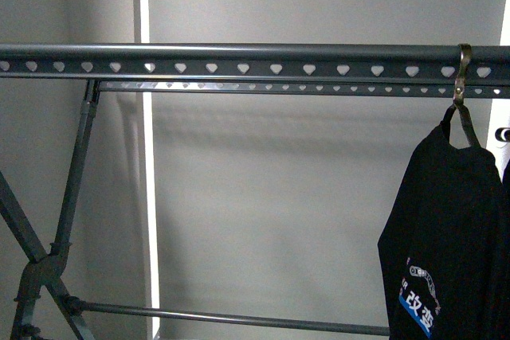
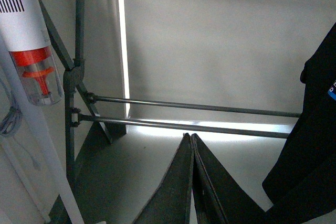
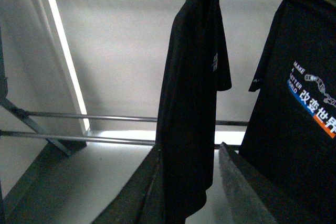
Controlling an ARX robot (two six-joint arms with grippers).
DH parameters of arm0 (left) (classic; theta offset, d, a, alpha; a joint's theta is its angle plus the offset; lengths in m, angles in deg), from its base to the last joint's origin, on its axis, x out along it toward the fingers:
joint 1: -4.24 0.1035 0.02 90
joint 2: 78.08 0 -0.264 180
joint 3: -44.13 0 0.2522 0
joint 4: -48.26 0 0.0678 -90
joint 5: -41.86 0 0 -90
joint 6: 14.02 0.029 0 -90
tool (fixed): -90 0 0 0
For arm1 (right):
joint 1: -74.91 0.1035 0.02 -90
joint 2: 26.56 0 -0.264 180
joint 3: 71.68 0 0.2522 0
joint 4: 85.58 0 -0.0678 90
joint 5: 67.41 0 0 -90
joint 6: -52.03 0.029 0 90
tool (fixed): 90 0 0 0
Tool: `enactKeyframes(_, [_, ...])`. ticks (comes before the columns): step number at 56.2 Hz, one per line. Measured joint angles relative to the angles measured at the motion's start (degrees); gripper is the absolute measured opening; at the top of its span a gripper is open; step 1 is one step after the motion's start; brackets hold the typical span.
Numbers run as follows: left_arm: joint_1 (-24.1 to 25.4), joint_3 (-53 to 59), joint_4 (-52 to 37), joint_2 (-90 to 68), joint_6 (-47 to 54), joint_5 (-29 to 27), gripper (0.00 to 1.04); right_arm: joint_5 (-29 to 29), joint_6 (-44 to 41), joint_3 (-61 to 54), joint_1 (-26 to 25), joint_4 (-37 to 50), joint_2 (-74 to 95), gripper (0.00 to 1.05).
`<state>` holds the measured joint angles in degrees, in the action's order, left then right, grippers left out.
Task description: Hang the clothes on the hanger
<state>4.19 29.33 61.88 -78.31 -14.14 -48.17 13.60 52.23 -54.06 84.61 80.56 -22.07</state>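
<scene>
Hangs at the right end of the rail (image 1: 239, 60): black shirt (image 1: 446, 236), slung from a brass hook (image 1: 462, 73) over the rail's top edge, printed graphic low on the front. Leaves the whole stretch of rail to the left bare, heart holes in a row, grey wall behind. Shows two lower crossbars (image 2: 199, 116) well below, with open air between them and the rail. Left gripper (image 2: 190, 139): fingers pressed together, holding nothing, clear of the shirt's edge. Right gripper (image 3: 191, 153): fingers apart, the shirt's (image 3: 191, 103) hem hanging between them; contact cannot be told. Second printed shirt (image 3: 302, 103) hangs just beside.
</scene>
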Motion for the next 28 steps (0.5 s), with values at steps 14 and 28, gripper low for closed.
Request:
enactKeyframes(14, [0.0, 0.0, 0.0, 0.0, 0.0, 0.0, 0.04, 9.0, -0.2, -1.2, -9.4, -0.2, -2.1, 0.02])
enactKeyframes(28, [0.0, 0.0, 0.0, 0.0, 0.0, 0.0, 0.04, 9.0, -0.2, -3.5, -9.5, -0.1, -4.2, 0.02])
